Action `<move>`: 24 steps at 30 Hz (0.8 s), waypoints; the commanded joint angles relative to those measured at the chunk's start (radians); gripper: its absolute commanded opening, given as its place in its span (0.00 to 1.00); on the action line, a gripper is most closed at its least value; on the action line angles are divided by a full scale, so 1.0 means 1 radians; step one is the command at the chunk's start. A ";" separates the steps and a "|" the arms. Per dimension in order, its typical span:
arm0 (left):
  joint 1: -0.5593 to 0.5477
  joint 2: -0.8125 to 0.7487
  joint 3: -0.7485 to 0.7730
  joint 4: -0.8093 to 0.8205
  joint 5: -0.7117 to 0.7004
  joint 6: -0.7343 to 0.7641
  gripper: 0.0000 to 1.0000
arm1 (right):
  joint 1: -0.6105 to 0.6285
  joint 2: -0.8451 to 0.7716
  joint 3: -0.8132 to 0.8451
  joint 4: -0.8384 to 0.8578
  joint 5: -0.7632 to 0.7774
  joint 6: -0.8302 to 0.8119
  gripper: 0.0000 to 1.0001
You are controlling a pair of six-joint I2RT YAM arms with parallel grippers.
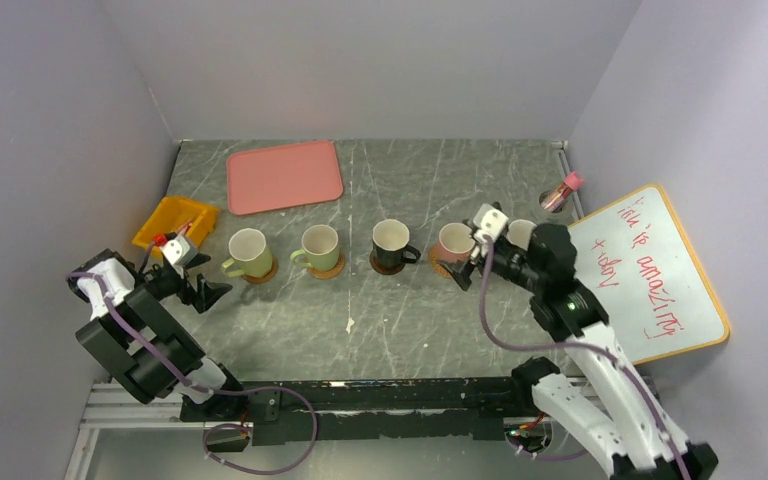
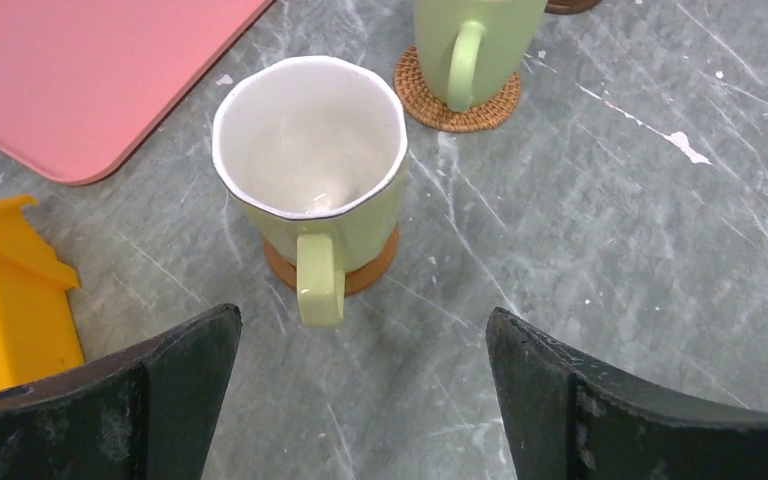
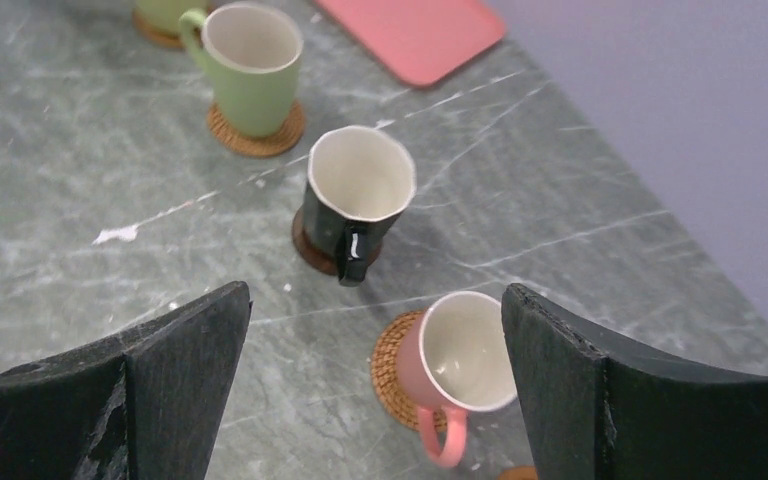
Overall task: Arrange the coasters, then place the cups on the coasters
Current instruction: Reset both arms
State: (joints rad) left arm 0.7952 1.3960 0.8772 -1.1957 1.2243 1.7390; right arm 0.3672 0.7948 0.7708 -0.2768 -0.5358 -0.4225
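Five cups stand in a row on coasters. A pale green cup (image 1: 248, 252) (image 2: 310, 150) sits on a smooth orange-brown coaster (image 2: 365, 275), a second green cup (image 1: 318, 247) (image 3: 252, 65) on a woven coaster (image 3: 255, 140). The black cup (image 1: 392, 243) (image 3: 358, 190) rests on a dark brown coaster (image 3: 310, 250), the pink cup (image 1: 454, 242) (image 3: 465, 355) on a woven coaster (image 3: 395, 370). Another cup's pale rim (image 1: 520, 233) shows behind the right arm. My left gripper (image 1: 208, 285) (image 2: 362, 318) is open just short of the first cup's handle. My right gripper (image 1: 475, 262) (image 3: 375, 295) hangs open above the pink cup.
A pink tray (image 1: 284, 176) (image 2: 80, 70) lies at the back left. A yellow bin (image 1: 173, 222) (image 2: 10, 290) sits beside my left gripper. A small jar with a pink lid (image 1: 562, 190) and a whiteboard (image 1: 650, 270) are at the right wall.
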 commanded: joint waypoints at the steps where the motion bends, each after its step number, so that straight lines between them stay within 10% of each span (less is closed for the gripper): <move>1: 0.016 0.001 0.043 -0.205 0.046 0.229 0.97 | 0.004 -0.203 -0.081 0.103 0.155 0.147 1.00; 24: 0.051 -0.445 -0.227 -0.195 -0.084 0.222 0.97 | 0.001 -0.746 -0.192 -0.081 0.248 0.220 1.00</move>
State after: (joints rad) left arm 0.8410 1.0481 0.6945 -1.3327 1.1236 1.8523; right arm 0.3672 0.0959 0.5816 -0.3546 -0.2935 -0.2386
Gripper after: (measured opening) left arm 0.971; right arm 0.997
